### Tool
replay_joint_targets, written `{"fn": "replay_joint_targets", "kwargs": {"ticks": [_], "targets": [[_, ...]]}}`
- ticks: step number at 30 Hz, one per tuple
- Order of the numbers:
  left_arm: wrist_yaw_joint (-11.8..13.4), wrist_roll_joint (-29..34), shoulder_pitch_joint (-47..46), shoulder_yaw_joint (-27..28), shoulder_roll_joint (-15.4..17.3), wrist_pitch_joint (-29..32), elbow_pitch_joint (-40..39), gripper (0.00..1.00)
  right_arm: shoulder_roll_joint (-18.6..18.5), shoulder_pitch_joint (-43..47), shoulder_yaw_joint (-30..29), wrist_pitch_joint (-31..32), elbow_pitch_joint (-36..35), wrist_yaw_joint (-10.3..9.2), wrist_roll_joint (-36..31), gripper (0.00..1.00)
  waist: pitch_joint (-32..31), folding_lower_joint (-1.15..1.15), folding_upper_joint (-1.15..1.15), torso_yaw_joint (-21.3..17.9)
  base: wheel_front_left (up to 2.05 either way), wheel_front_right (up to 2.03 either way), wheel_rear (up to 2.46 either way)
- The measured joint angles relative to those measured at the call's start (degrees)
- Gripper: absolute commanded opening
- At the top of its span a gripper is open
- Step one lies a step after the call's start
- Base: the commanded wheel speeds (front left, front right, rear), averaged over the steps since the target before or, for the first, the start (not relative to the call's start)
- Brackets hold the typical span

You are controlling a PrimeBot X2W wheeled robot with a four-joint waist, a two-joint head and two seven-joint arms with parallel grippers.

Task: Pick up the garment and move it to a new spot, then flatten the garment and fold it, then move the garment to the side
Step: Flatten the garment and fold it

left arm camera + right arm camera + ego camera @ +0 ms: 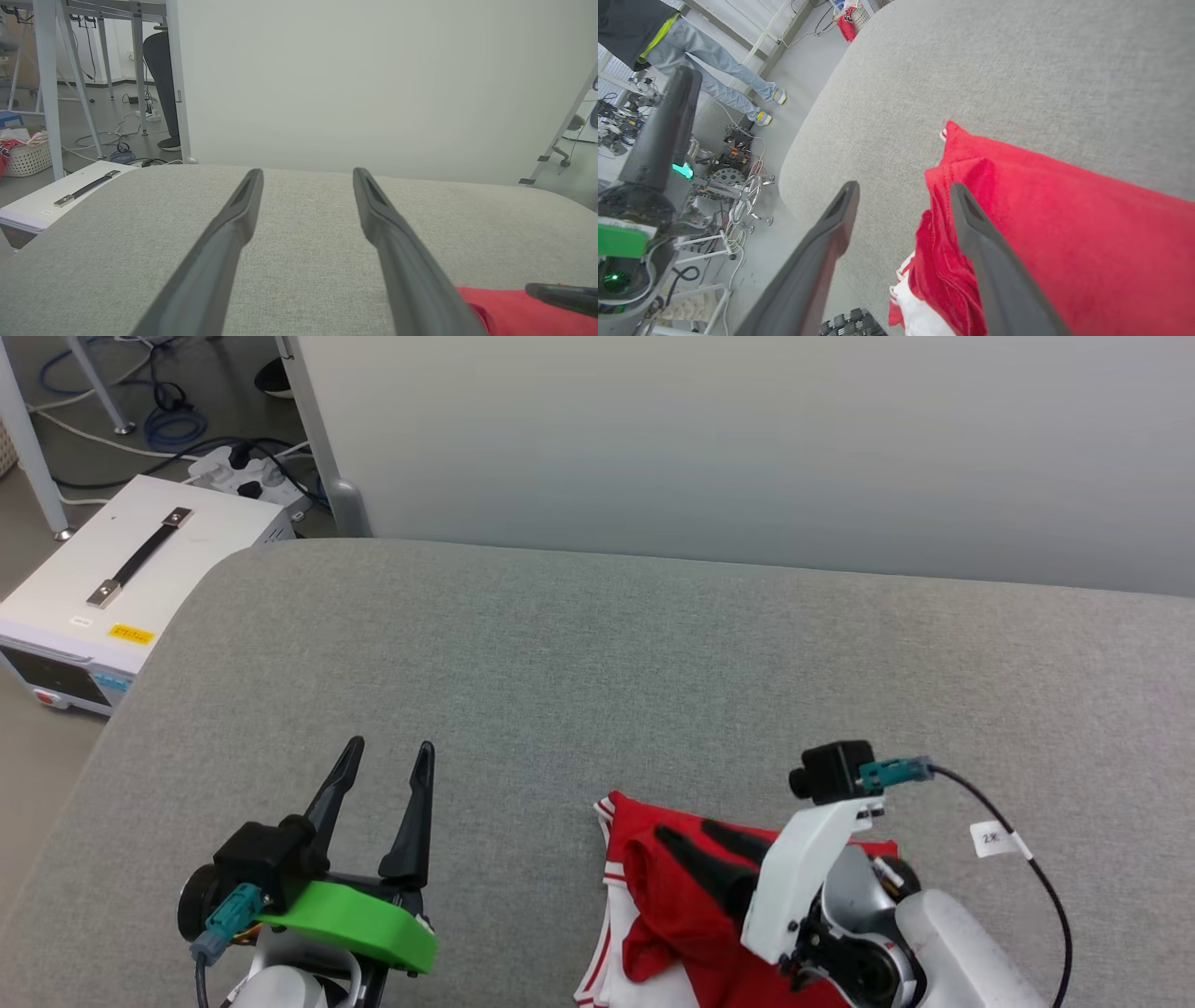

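The garment (672, 905) lies bunched on the grey padded table (607, 663) near its front edge, red with white striped trim at its left side. It also shows as red cloth (1064, 224) with a white part near the bottom of the right wrist view, and as a red corner (504, 312). My right gripper (686, 828) is open just over the garment's left part. In the right wrist view the right gripper (903, 187) has one finger over the red cloth and the other over bare table. My left gripper (390, 749) stands open to the garment's left, and nothing lies between the fingers of the left gripper (306, 171).
A pale partition wall (747, 448) stands behind the table. A white box with a black handle (121, 569) sits on the floor past the table's left edge, with cables (177, 425) behind it. A person's legs (714, 70) stand off the table's side. A basket (28, 156) sits on the floor.
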Motion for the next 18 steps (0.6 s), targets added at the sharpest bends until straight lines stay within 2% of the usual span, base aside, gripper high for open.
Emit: {"fn": "replay_joint_targets", "kwargs": {"ticks": [3,9,14,18], "targets": [[0.0,0.0,0.1,0.0,-0.1,0.0,0.0,1.0,-1.3,-1.1,-1.4,-0.6,-3.3,0.0,-6.9,1.0,-0.3,0.0,0.0,-0.5,0.0,0.0,0.0],[-0.2,0.1,0.1,0.0,-0.2,0.0,-0.2,1.0,-10.0,-3.0,-5.0,-7.6,-8.4,0.01,-19.2,1.0,-0.4,0.0,0.0,-1.6,0.0,0.0,0.0],[-0.2,0.4,0.6,-0.1,-0.4,0.0,-0.4,1.0,-16.3,-3.0,-8.6,-13.9,-10.6,0.01,-25.7,1.0,-0.2,0.0,0.0,-2.4,0.0,0.0,0.0],[-0.2,0.4,0.8,0.0,-0.5,0.0,-0.4,1.0,-19.3,-1.1,-12.9,-18.0,-11.8,0.01,-28.2,1.0,0.1,0.0,0.0,-3.0,0.0,0.0,0.0]]}}
